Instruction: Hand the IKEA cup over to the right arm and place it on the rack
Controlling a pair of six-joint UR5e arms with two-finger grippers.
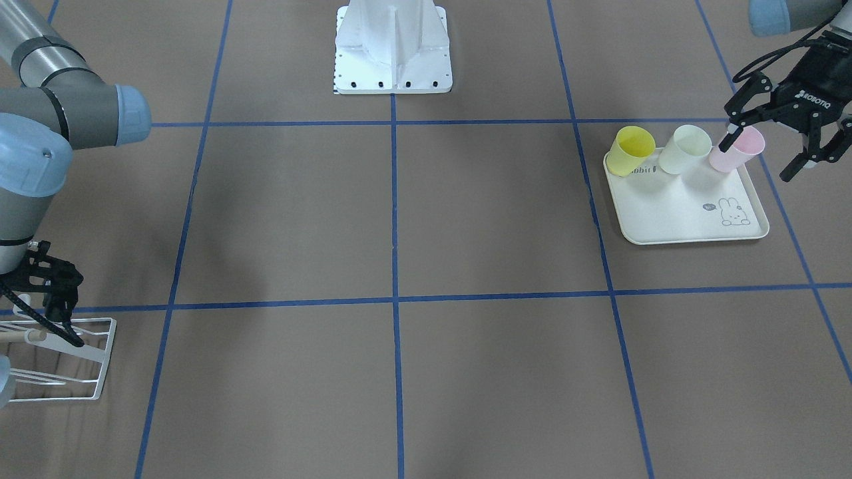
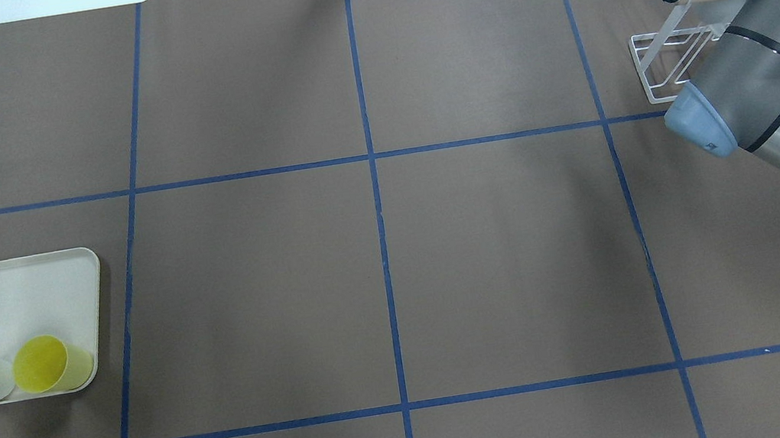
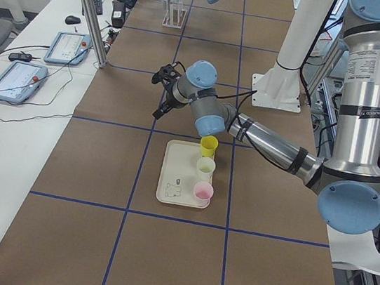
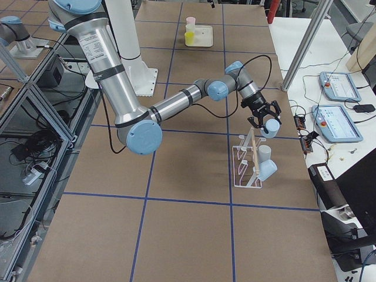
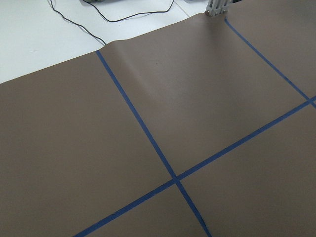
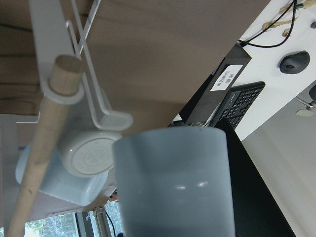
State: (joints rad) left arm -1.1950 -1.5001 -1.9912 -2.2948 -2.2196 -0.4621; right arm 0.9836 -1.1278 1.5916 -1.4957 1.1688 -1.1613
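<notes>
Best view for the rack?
Exterior right: whole rack, unobstructed, one white and one blue cup on it. Overhead: right arm covers part. Front-facing: cropped at the edge. Right wrist: only part of it, close up. Exterior left: tiny, far. Left wrist: none.

Left gripper [image 1: 764, 152] jaws spread wide, right arm [image 4: 176, 98] stretched far out, right gripper [image 4: 263, 122] jaws gripping cup [image 6: 173, 182]

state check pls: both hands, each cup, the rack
Left hand: open, empty.
Right hand: shut on the held blue cup.
Held blue cup: in the air beside the rack, not yet on it.
Rack: standing, one white and one blue cup hanging on it.
Yellow cup: upright on the tray.
White cup: upright on the tray.
Pink cup: upright on the tray.
</notes>
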